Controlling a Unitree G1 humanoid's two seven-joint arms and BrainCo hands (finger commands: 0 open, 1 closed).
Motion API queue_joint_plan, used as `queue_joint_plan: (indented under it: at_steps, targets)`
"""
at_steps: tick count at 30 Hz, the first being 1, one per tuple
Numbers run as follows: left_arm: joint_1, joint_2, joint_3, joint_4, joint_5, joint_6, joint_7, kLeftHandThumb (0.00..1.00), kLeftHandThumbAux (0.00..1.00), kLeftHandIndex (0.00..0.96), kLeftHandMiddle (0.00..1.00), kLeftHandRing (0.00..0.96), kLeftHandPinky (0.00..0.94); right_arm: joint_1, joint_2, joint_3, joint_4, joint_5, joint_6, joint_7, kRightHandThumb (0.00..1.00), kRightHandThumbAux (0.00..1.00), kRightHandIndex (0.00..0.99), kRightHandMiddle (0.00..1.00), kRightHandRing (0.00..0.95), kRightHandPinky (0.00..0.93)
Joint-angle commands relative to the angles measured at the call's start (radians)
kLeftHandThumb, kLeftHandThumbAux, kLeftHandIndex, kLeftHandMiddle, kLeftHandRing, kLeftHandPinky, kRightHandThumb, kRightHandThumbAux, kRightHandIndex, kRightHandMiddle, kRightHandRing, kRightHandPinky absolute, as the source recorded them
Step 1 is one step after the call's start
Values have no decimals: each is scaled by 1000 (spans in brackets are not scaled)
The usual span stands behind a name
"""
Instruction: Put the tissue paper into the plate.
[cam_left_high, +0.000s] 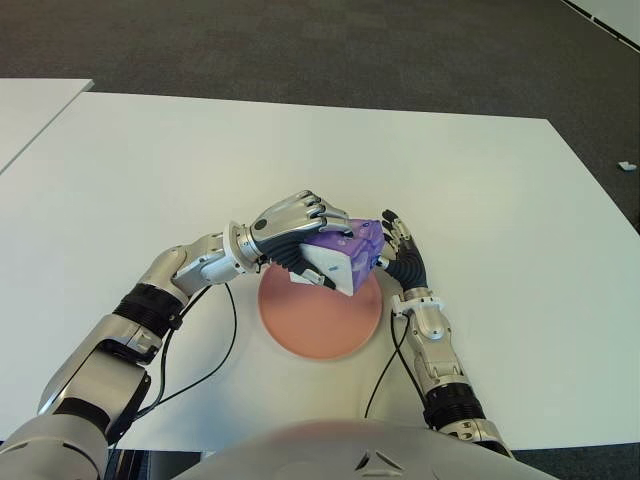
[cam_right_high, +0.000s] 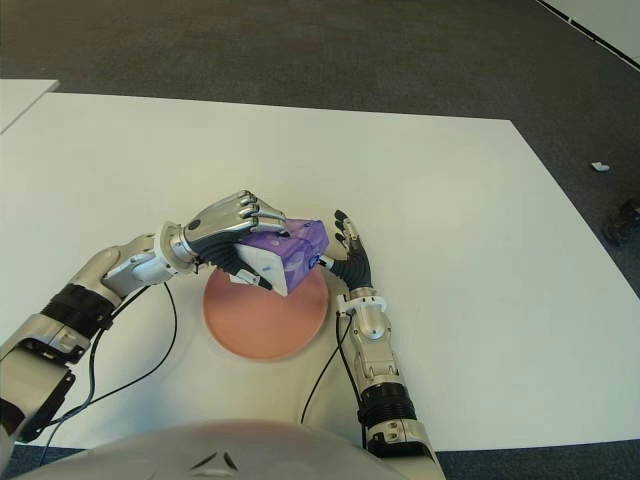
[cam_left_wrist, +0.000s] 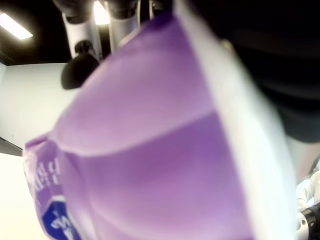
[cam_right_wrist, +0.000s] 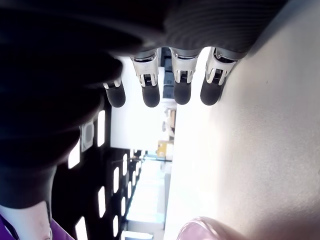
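With the left hand (cam_left_high: 295, 228) clamped on the tissue paper (cam_left_high: 345, 255) above the plate's (cam_left_high: 310, 330) far rim, and the right hand (cam_left_high: 400, 252) flat-fingered and empty beside it, an early release could tip the pack onto the desk (cam_left_high: 480, 190).

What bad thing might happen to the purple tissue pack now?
The left hand grips the purple tissue pack from above, over the far rim of the pink plate, not its middle. Let go here, the pack might tip off the rim onto the white table. The right hand, fingers straight, shows right beside the pack, so a bump could knock it sideways.
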Motion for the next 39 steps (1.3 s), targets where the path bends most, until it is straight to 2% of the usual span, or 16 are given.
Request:
queue_joint_plan:
  at_steps: [1, 11, 18, 22, 27, 35, 39]
  targets:
    - [19, 15, -13, -9, 78, -7, -14, 851, 669, 395, 533, 818, 803, 62, 5, -2, 68, 7, 40, -3, 0, 684, 0, 0, 0, 0]
    - [36, 49, -27, -48, 192, 33, -9, 850, 670, 395, 535, 816, 810, 71, 6, -3, 56, 12, 48, 3, 0, 684, 0, 0, 0, 0]
    - [45, 57, -32, -68, 234, 45, 39, 848, 671, 395, 537, 814, 808, 73, 4, -4, 57, 12, 50, 3, 0, 683, 0, 0, 0, 0]
    - [44, 65, -37, -70, 275, 34, 101, 848, 671, 397, 538, 810, 794, 71, 4, -4, 64, 12, 43, 3, 0, 697, 0, 0, 0, 0]
    - [45, 72, -44, -70, 299, 39, 138, 847, 670, 400, 537, 789, 751, 69, 4, -4, 69, 9, 38, 2, 0, 705, 0, 0, 0, 0]
    - [53, 83, -47, -81, 331, 60, 181, 846, 667, 409, 538, 753, 733, 68, 0, 0, 70, -1, 38, -3, 0, 703, 0, 0, 0, 0]
    - [56, 97, -54, -86, 310, 57, 156, 846, 666, 415, 544, 739, 729, 74, -3, 4, 62, -8, 40, -1, 0, 700, 0, 0, 0, 0]
